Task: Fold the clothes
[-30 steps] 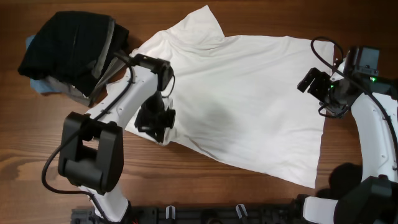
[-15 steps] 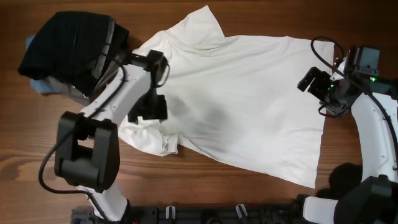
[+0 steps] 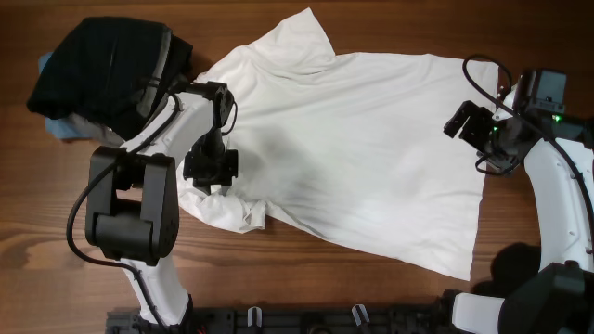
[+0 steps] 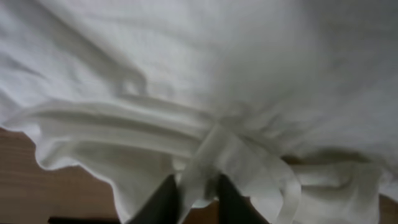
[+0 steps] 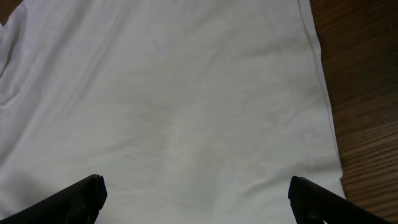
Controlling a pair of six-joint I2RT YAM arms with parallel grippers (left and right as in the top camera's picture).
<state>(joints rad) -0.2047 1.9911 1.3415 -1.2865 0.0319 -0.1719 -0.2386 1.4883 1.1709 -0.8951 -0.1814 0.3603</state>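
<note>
**A:** Seeing the left end effector [image 4: 194,182] closing on a bunched fold of the white T-shirt [image 3: 371,139], right at the tips. Same on your end?

**B:** Yep. Closing on the crumpled edge of the shirt, fold still loose between the two dark fingers [image 4: 166,200]. Just past them, more rumpled cloth. Bare wooden surface [image 3: 37,241] showing off to both sides, under the hem.

**A:** And the right end effector [image 5: 196,183]?

**B:** Spread wide apart, gripping nothing. Poised over smooth white cloth, with the shirt's hem and then wood off to its right.

**A:** Farther out from the left one?

**B:** Rest of the shirt lying flat across the surface, reaching over to the right end effector. Then, back beyond the left arm and well apart from the tips, a heap of other clothes: black piece [image 3: 102,70] on top, grey piece [image 3: 119,139] under it, light blue piece [image 3: 60,128] poking out at the far side.
</note>
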